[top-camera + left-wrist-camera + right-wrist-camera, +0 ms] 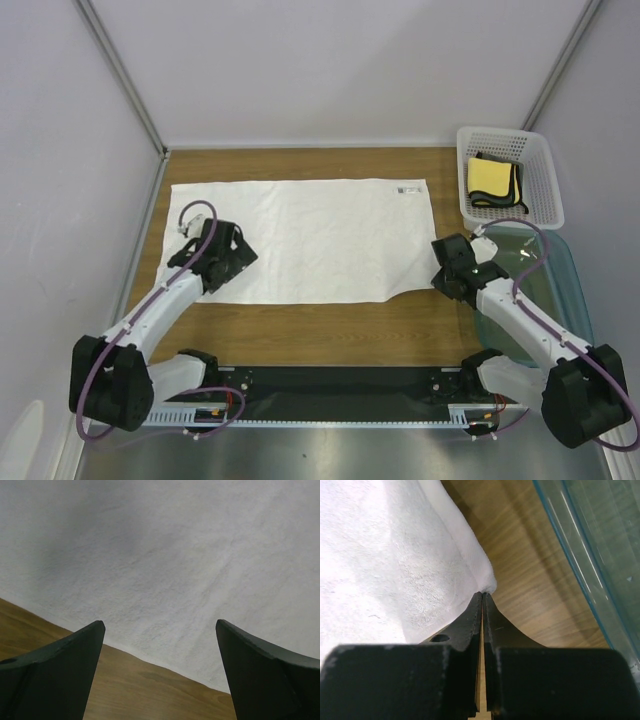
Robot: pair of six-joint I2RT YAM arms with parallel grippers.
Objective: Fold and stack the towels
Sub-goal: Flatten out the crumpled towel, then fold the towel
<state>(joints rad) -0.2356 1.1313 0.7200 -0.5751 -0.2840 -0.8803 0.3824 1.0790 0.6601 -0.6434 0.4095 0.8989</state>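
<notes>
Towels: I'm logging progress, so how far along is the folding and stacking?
Done: nothing visible; the white towel lies spread flat on the table, unfolded. In hand: the right gripper is shut on its near right corner, and the left gripper hangs open over its near left edge. Left: fold it, then deal with the yellow towel and dark towel lying in the basket.

The large white towel lies spread flat and unfolded across the wooden table, its near right corner lifted slightly. The small yellow towel, dark-edged, sits folded in the white basket at far right.
</notes>
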